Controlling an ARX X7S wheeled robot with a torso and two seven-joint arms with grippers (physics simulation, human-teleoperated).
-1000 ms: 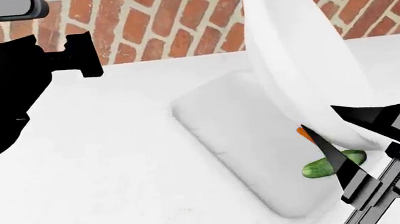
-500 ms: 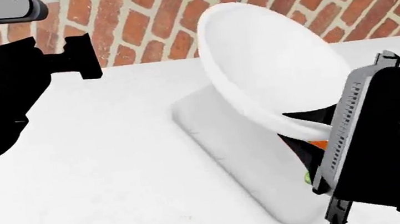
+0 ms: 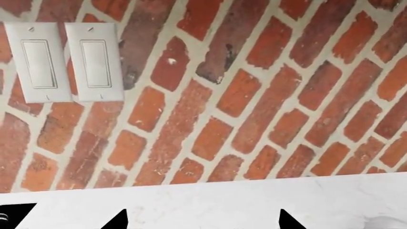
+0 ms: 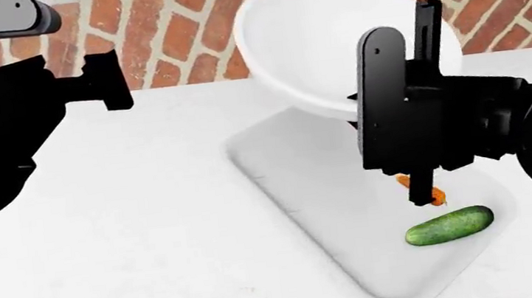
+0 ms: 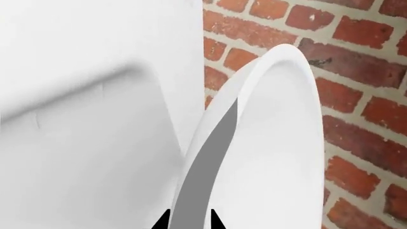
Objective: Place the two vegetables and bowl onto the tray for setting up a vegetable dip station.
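Through the left wrist camera, we see mostly a red brick wall with pale mortar. Two white rocker light switches sit side by side on it; neither carries writing we can read. Below the bricks runs a strip of white counter. The left gripper shows only as dark fingertips poking in at the picture's edge, set well apart with nothing between them. None of the vegetables shows here.

From the head camera, we look down over the white counter toward the brick wall. Our left arm is raised at the left side, well away from everything. A flat white tray lies angled in the middle. At its near right end rests a stubby green cucumber, and just beyond it a small orange carrot, partly hidden by our right arm. The right gripper is clamped on the near rim of a deep white bowl, which is held tilted in the air over the tray's far end, its opening facing us. The bowl is clear of both vegetables.

At the right wrist camera, the bowl's rim fills the picture edge-on, running away from the lens, with the black fingertips at the bottom edge pinching the bowl's wall. Beside it we see the tray's surface below and bricks beyond. Only this view shows the grip up close; only the head view shows the vegetables. No labels or brands are visible anywhere.
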